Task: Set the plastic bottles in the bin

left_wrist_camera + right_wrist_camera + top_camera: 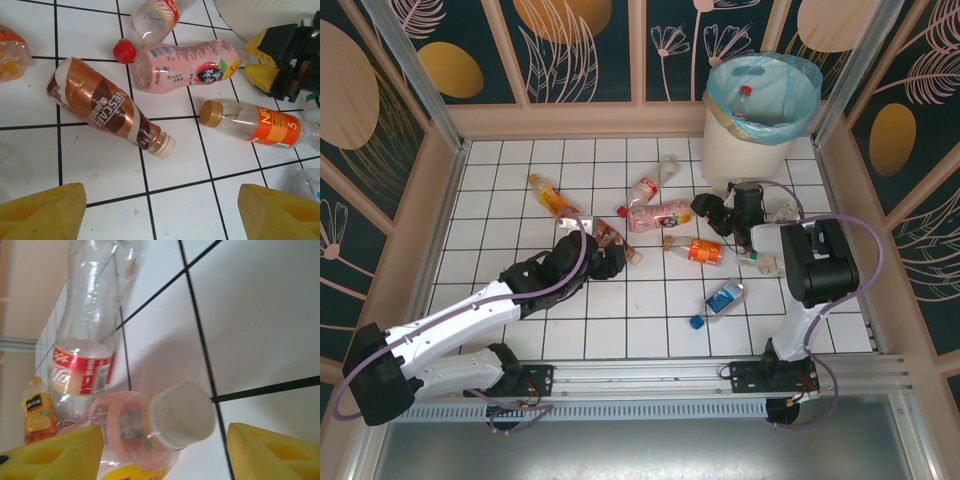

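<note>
1. bin (745, 150): far right corner of the tiled table (500, 300), blue liner. One red-capped bottle (745, 100) sits inside; the rest of the plastic bottles lie loose on the tiles, so I'd call the job early.
2. left arm (470, 315): stretched diagonally from its base toward mid-table, wrist tipped down at the bottle cluster.
3. right arm (820, 260): elbow folded out to the right, forearm reaching left, wrist low over the tiles, just in front of the bin.
4. pink bottle (660, 215): on its side mid-table, white-capped end toward the right gripper (705, 212), and a red-label bottle (87, 340) close beside it. Looks like the current target: the step is approach-to-grasp.
5. brown bottle (100, 105): on its side just ahead of the left wrist, probably that arm's next pick.
6. right gripper: jaws apart, straddling the pink bottle's cap (182, 415), with nothing clamped. Next move needs a push further onto the neck or body, then close, lift and a short swing to the bin. The round body may roll or slip if it's pinched at the cap.
7. left gripper (162, 215): jaws wide, empty, only bare tile between them.
</note>
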### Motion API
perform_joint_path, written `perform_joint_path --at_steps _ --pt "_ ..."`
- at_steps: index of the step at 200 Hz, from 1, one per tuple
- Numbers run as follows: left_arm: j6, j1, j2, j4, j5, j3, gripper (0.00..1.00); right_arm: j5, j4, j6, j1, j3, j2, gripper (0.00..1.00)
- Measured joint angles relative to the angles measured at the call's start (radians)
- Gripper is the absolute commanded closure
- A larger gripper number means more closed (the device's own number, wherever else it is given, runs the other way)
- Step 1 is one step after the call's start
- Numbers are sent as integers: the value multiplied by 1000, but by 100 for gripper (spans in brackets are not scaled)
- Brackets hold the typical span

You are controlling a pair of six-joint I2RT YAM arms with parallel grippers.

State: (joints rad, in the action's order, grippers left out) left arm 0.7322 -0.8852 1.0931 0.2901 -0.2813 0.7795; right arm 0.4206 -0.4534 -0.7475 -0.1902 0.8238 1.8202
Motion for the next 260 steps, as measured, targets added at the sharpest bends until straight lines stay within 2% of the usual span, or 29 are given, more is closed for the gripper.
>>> perform_joint_path --at_steps 99,206,260 --pt "-41 0 97 -30 46 38 21 31 -165 -177 8 45 124 38" --pt "-47 0 98 -48 46 40 21 71 -226 -247 8 45 147 46" --pt "-47 0 81 -48 45 39 21 79 -259 -271 8 39 164 42"
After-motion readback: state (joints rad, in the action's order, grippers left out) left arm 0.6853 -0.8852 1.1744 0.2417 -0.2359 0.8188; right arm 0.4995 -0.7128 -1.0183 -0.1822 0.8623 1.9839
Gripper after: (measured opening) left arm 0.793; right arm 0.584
